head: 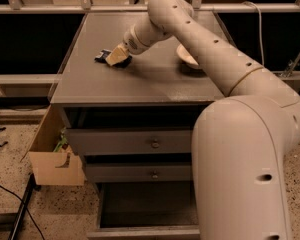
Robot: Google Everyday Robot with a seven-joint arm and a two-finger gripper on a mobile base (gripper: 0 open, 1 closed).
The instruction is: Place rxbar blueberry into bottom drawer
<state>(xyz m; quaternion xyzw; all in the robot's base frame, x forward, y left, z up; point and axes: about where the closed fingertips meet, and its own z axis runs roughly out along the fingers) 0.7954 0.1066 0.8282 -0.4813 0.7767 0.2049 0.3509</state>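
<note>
The rxbar blueberry (103, 56) is a small dark blue wrapper lying flat on the grey cabinet top (155, 81), left of centre. My gripper (116, 58) reaches down onto it from the right, its tan fingertips (115, 56) covering the bar's middle; both ends show. The bottom drawer (145, 209) stands pulled out at the foot of the cabinet, dark inside, partly hidden by my arm's big cream body (245, 169).
A cream-white bowl (186, 57) sits on the cabinet top right of the gripper, half behind my arm. Two upper drawers with round knobs (154, 144) are closed. An open cardboard box (54, 159) stands on the floor at left, beside a dark cable.
</note>
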